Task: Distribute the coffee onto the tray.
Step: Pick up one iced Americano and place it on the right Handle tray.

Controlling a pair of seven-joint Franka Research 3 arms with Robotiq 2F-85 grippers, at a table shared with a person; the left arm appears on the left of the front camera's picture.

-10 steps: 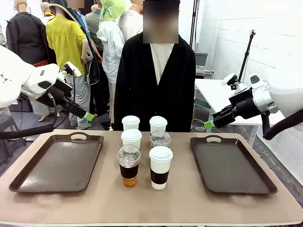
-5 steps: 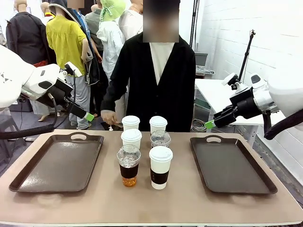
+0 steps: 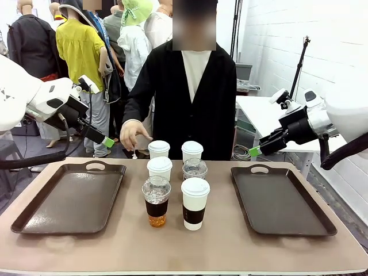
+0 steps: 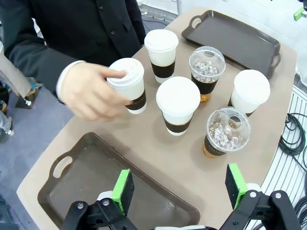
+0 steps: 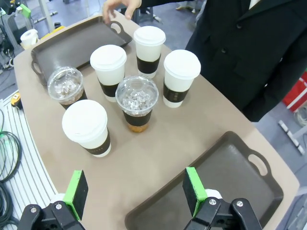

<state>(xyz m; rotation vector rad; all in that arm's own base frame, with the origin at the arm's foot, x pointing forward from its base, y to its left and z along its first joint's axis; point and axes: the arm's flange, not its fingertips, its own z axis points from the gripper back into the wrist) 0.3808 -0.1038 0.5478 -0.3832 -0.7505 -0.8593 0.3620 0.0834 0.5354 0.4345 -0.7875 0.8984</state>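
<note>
Front view: the table carries a left tray at 9 o'clock and a right tray at 3 o'clock, both bare. The six cups stand upright, clustered between them. My left gripper hangs jaws wide, empty, cups at its 4 o'clock. My right gripper, equally wide and empty, has them at 8 o'clock. The person's hand hovers by the far-left cup, judged nearer than either gripper.

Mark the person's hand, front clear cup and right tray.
person's hand [image 3: 133, 131], front view, back of the hand.
front clear cup [image 3: 156, 190], front view, dome lid.
right tray [image 3: 282, 204], front view, bare floor.
</note>
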